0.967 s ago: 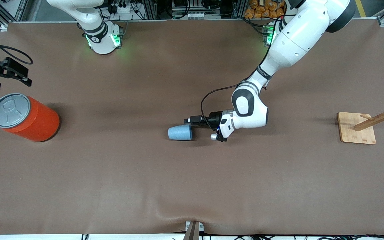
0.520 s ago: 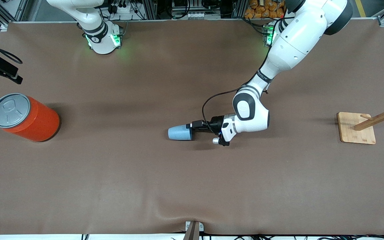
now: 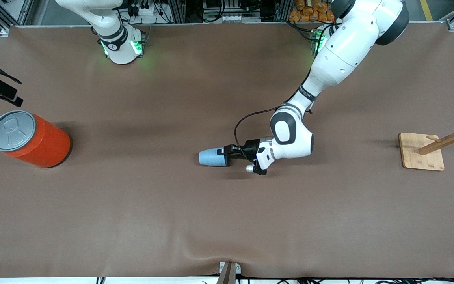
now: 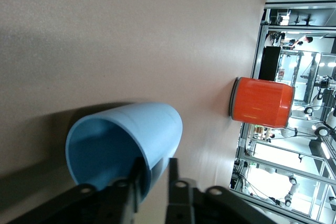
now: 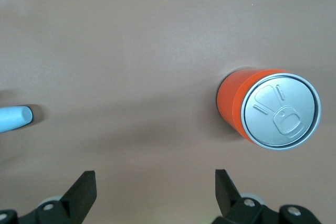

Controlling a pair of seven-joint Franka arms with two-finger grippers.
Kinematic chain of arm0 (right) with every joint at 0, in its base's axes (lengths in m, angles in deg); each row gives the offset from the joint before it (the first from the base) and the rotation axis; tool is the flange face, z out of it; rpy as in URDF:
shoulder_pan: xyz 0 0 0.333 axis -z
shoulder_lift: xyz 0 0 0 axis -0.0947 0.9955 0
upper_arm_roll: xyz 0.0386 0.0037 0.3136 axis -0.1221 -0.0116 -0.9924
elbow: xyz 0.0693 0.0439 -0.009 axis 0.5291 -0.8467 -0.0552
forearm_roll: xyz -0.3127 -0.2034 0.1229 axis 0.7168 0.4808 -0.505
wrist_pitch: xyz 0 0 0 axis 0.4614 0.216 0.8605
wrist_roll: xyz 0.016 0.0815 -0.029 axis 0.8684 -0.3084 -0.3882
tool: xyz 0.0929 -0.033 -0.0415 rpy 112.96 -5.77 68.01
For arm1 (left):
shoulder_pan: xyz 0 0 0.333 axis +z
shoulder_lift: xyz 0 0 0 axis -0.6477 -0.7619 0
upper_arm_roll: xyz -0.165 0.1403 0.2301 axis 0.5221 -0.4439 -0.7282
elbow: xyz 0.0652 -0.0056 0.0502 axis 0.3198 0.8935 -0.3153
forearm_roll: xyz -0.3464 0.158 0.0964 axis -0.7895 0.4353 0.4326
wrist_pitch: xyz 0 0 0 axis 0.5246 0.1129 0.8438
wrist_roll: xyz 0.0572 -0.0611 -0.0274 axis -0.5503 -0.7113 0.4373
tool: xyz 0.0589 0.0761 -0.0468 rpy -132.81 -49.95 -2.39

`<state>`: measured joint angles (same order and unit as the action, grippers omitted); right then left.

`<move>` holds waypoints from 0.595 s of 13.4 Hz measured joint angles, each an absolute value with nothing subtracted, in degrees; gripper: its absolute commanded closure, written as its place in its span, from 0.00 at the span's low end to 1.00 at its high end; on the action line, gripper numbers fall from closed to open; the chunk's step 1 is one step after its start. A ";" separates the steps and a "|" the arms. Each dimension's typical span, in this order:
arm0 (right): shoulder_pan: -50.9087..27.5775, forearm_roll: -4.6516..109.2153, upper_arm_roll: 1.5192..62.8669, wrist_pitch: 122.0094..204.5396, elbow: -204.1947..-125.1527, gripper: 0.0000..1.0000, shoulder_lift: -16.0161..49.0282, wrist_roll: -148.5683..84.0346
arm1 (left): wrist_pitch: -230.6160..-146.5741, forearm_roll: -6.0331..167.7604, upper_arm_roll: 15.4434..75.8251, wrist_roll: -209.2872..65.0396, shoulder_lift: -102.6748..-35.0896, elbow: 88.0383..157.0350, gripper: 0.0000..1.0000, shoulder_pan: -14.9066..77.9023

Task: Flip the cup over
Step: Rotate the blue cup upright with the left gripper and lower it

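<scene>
Matte tapered blue cup [image 3: 213, 157], lying sideways, rim wall straddled by left gripper [image 4: 153, 172], narrowly parted; right gripper [image 5: 155, 188] spread wide.

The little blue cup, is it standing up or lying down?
Lying on its side. The cup rests along the table, and the left pincer straddles the rim of its sideways-facing mouth, one finger inside.
</scene>
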<state>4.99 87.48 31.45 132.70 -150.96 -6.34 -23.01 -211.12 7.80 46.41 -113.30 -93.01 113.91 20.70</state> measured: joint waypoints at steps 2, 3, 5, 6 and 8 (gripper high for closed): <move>5.00 87.48 31.46 132.57 -150.91 0.00 -6.33 -23.01 | -211.01 7.35 46.54 -113.30 -93.24 112.95 1.00 20.54; 5.00 87.49 31.46 132.56 -150.89 0.00 -6.33 -23.01 | -211.20 7.30 46.60 -113.25 -93.06 112.15 1.00 20.41; 5.00 87.48 31.46 132.54 -150.88 0.00 -6.33 -23.00 | -211.81 7.37 46.32 -111.91 -92.29 111.13 1.00 20.44; 5.00 87.48 31.46 132.50 -150.88 0.00 -6.33 -23.00 | -211.87 7.79 46.02 -110.93 -91.55 110.91 1.00 20.55; 5.00 87.47 31.46 132.12 -150.87 0.00 -6.32 -23.00 | -211.87 11.07 45.79 -106.80 -89.31 110.85 1.00 20.96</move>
